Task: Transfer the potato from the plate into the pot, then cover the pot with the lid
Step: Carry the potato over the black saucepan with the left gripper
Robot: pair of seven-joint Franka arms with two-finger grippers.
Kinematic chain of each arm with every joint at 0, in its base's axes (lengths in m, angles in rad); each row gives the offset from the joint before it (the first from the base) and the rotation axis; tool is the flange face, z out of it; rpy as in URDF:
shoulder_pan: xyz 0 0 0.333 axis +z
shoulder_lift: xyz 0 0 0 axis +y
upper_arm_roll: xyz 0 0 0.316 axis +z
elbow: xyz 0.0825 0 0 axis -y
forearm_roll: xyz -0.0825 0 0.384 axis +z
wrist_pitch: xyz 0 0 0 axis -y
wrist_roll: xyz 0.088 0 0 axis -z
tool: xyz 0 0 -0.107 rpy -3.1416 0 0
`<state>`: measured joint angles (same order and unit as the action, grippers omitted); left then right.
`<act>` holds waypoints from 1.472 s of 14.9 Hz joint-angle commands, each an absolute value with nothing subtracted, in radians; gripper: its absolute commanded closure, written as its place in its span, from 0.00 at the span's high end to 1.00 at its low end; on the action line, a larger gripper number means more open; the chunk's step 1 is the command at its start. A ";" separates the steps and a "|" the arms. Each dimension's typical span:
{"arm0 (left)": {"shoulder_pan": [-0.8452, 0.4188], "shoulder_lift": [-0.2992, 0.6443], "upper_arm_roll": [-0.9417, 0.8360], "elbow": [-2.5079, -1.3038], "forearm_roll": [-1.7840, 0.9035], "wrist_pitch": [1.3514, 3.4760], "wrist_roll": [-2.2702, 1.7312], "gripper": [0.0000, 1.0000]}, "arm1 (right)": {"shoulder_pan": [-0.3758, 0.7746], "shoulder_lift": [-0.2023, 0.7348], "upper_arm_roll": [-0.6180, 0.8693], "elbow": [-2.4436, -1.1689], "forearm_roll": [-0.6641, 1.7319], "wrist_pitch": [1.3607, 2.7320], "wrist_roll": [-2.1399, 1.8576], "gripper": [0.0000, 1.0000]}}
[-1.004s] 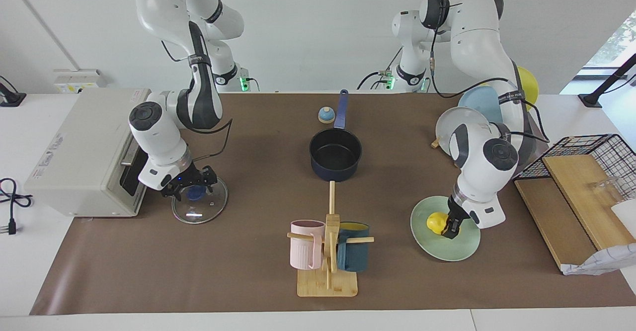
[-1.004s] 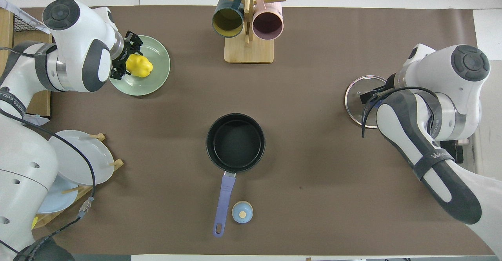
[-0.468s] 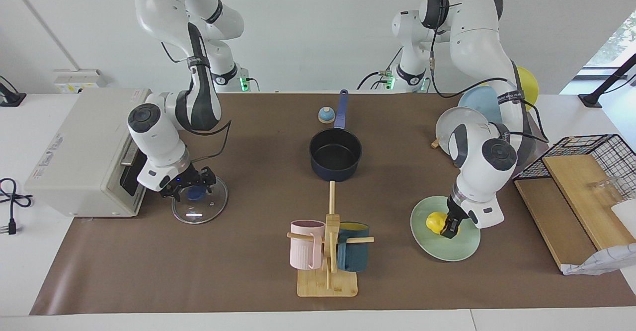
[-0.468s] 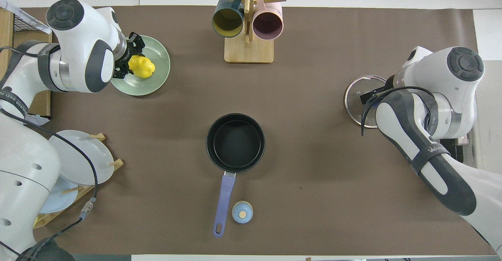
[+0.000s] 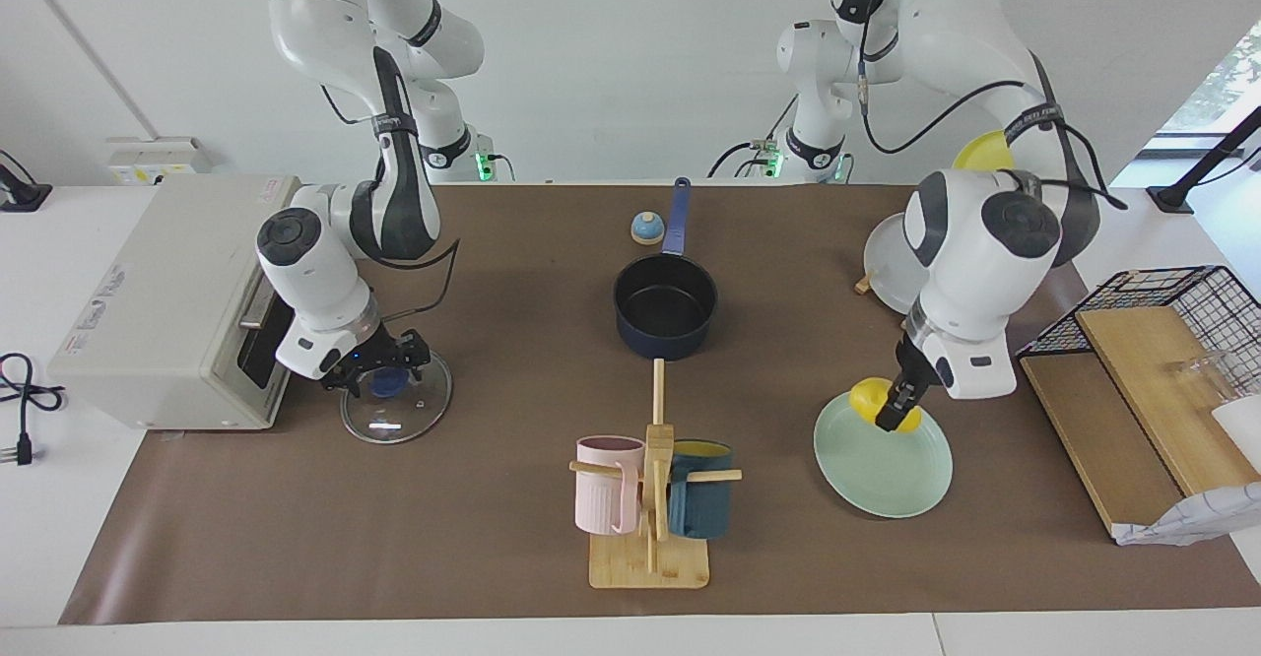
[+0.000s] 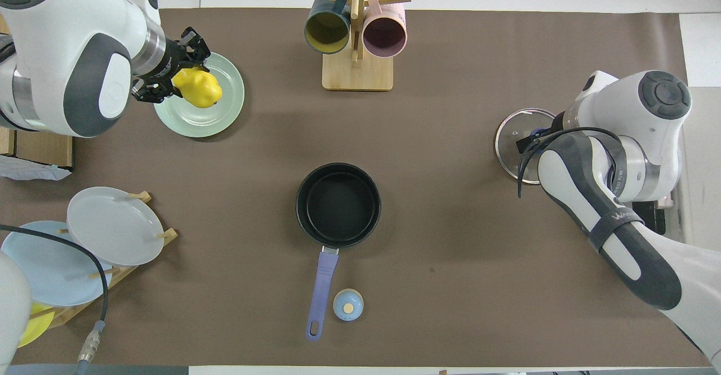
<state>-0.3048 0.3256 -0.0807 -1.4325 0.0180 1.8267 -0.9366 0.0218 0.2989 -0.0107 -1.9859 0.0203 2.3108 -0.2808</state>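
left gripper | my fingers squeeze the potato, up over the plate so it clears the rim (pot empty) | right gripper | fingers around lid knob; not closed yet

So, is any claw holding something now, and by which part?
The left claw holds the potato by its sides, lifted over the plate. The right claw is at the lid knob; it does not grip it yet.
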 commanded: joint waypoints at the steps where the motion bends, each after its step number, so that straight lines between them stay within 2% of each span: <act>1: -0.438 0.269 -0.067 -1.531 0.034 1.827 -0.930 0.00 | 0.014 0.291 -0.005 -1.996 0.025 2.312 -0.288 0.89; 3: -0.504 0.224 -0.069 -1.621 0.034 1.859 -0.920 0.00 | 0.014 0.293 -0.005 -1.996 0.025 2.312 -0.288 0.85; 8: -0.610 0.118 -0.072 -1.908 0.034 2.124 -0.911 0.00 | 0.014 0.293 -0.005 -1.996 0.025 2.312 -0.288 0.76; 12: -0.627 0.112 -0.072 -1.999 0.034 2.195 -0.882 0.00 | 0.014 0.293 -0.005 -1.994 0.025 2.312 -0.288 0.73; 14: -0.632 0.095 -0.074 -2.040 0.034 2.207 -0.873 0.00 | 0.015 0.293 -0.005 -1.991 0.025 2.310 -0.288 0.67; 22: -0.680 0.140 -0.072 -2.111 0.034 2.306 -0.828 0.00 | 0.018 0.290 -0.003 -1.930 0.025 2.215 -0.287 0.65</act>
<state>-0.6531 0.1453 -0.0865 -2.0702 0.0183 2.2679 -0.8428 0.0225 0.2987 -0.0094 -1.9607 0.0201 2.2639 -0.2810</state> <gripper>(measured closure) 0.374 0.330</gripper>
